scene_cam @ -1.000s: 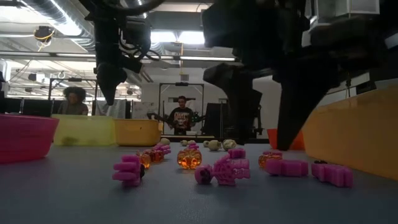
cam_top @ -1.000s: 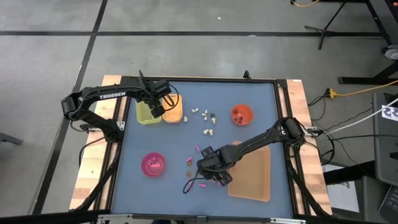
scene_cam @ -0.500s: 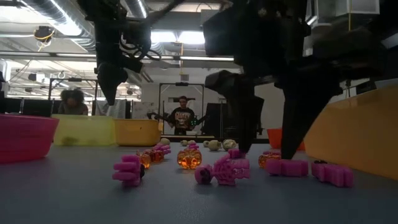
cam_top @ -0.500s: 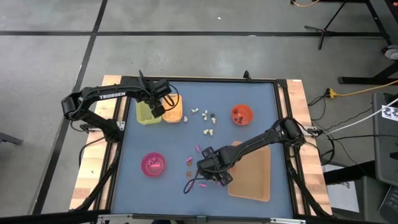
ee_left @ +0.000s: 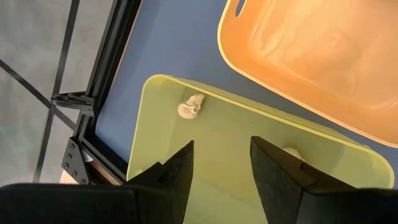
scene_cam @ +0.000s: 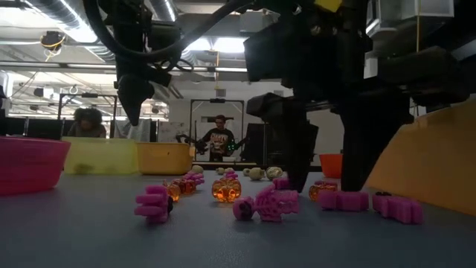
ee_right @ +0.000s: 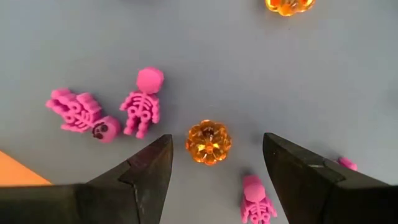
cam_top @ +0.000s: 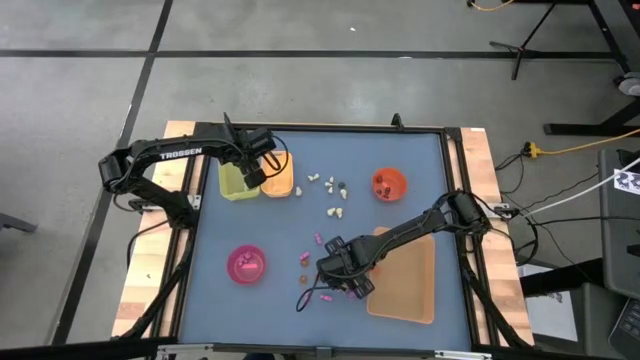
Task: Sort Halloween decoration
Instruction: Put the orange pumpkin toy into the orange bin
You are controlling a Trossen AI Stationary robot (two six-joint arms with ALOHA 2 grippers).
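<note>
My right gripper (ee_right: 211, 180) points down, open, near the table's front middle (cam_top: 340, 272). A small orange pumpkin trinket (ee_right: 209, 142) lies on the blue table between its two fingers and apart from both; the low view shows it too (scene_cam: 322, 191). Pink skeleton trinkets (ee_right: 142, 102) (ee_right: 81, 115) (ee_right: 258, 199) lie around it. My left gripper (ee_left: 221, 162) hangs open at the far left (cam_top: 250, 172), above the green tray (ee_left: 236, 155), which holds two cream trinkets (ee_left: 191, 107) (ee_left: 291, 152).
An orange tray (ee_left: 311, 56) stands beside the green one. A tan tray (cam_top: 410, 285) lies just right of my right gripper. A pink bowl (cam_top: 232, 262) sits at the front left, a red bowl (cam_top: 400, 178) at the far right. Cream trinkets (cam_top: 330, 190) are scattered mid-table. People (scene_cam: 218, 140) stand beyond the table.
My right gripper has sunk a little toward the table, its open fingers coming down on either side of the orange pumpkin.
</note>
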